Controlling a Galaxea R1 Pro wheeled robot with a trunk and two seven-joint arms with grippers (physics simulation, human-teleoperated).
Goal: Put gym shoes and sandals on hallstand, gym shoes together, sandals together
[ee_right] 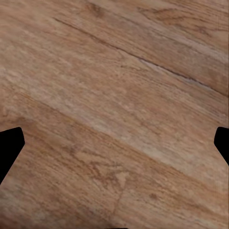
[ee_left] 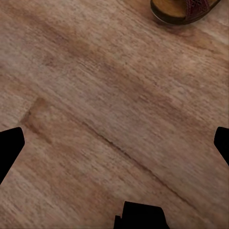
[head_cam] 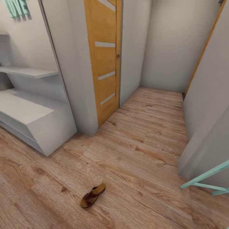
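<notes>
Sandal, dark-brown leather with tan-brown footbed: one item, lying on the light brown wood-grain plank corridor floor, well apart from the long low white open-fronted hallstand by the left wall; partly seen in the left wrist view. Left gripper: fingers spread wide, holding nothing, over bare planks. Right gripper: likewise wide open, empty. Orange panelled door beyond. Teal frame at the floor's right edge.

Floor matt wood-grain plank; sandal dark leather, perhaps woven strap; hallstand matt white.
</notes>
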